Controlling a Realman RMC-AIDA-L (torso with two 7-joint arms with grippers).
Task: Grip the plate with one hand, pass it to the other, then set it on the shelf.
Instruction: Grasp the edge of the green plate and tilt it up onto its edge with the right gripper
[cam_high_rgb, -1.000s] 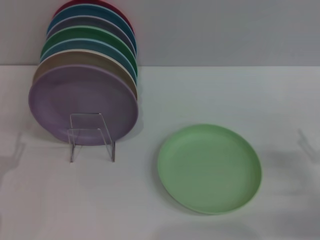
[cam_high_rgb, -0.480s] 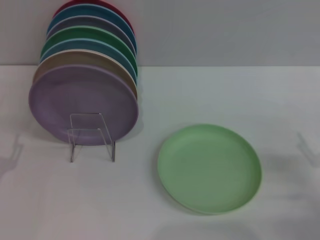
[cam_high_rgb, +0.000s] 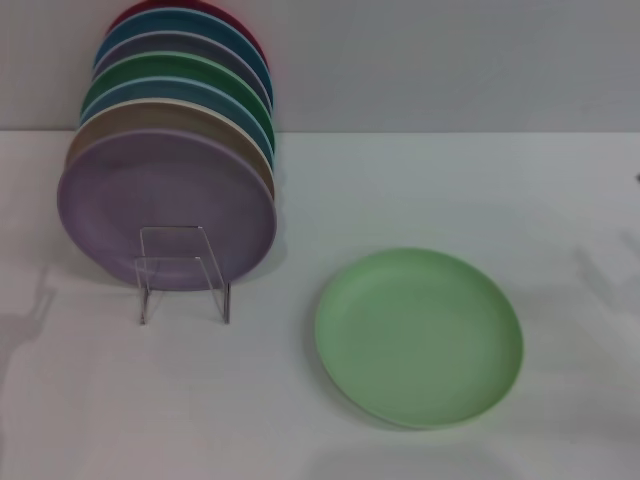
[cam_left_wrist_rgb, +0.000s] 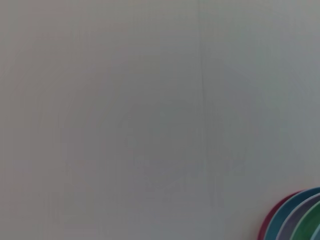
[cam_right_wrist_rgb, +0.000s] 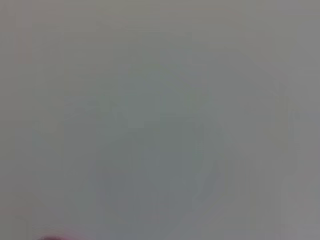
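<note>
The pale mint-green plate (cam_high_rgb: 419, 336) lies flat on the white table (cam_high_rgb: 450, 200), right of centre and near the front. The metal wire shelf (cam_high_rgb: 184, 272) stands at the left, with the lilac-purple plate (cam_high_rgb: 165, 205) leaning upright in it at the front of a row of several coloured plates. Neither gripper shows in any view. The edges of the rear plates (cam_left_wrist_rgb: 295, 220) show in a corner of the left wrist view. The right wrist view shows only a grey surface and a bit of dark red at the bottom left.
A grey wall (cam_high_rgb: 450, 60) runs behind the table. Faint shadows lie on the table at the far left (cam_high_rgb: 25, 315) and far right (cam_high_rgb: 600, 265). A tiny dark speck (cam_high_rgb: 637, 178) sits at the right edge of the head view.
The faint shadows at the table's left and right edges have shifted slightly. A dark speck has appeared at the right edge. The plates and shelf have not moved.
</note>
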